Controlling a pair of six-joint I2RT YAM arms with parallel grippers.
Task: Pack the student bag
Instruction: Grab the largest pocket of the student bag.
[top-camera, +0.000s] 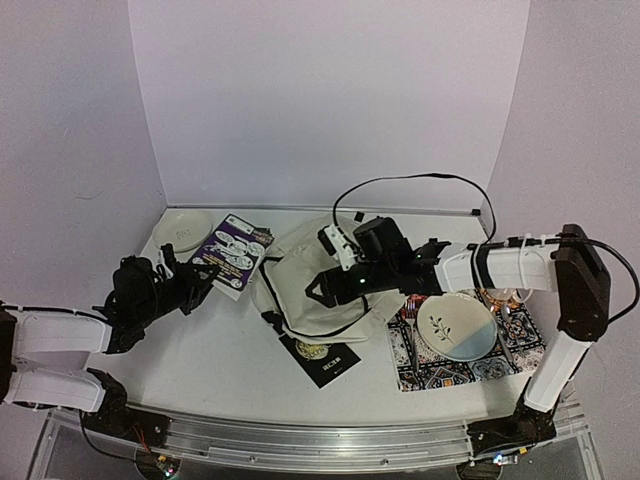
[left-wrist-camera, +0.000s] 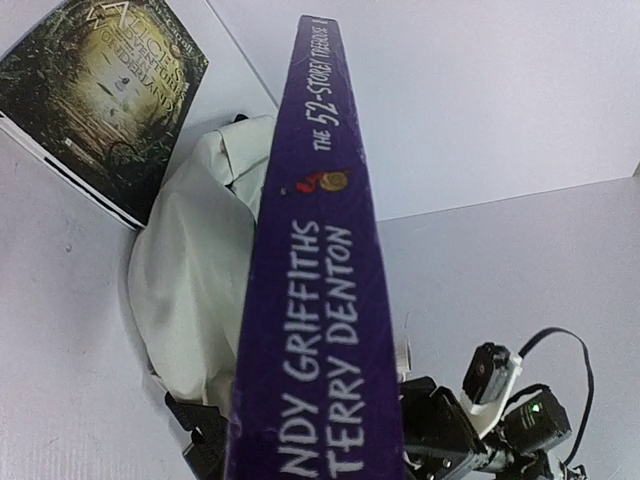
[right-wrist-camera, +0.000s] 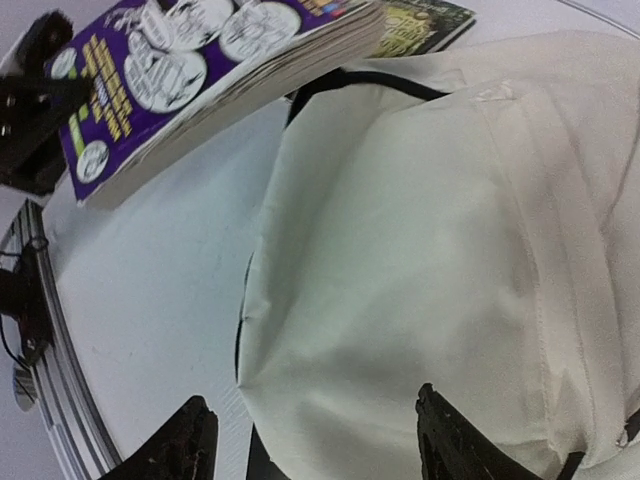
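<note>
- The left jaws pinch the purple book (top-camera: 235, 258) by one end, tilted just left of the student bag (top-camera: 300, 290), probably ready for loading.
- The bag lies slumped mid-surface (top-camera: 220, 350). The right jaws hang spread above its cream fabric, gripping nothing, perhaps seeking the opening.
- No view shows the zipper or mouth, and the right arm (top-camera: 480, 265) covers the bag's top. In the left wrist view, the book's spine partly hides the jaws.
</note>
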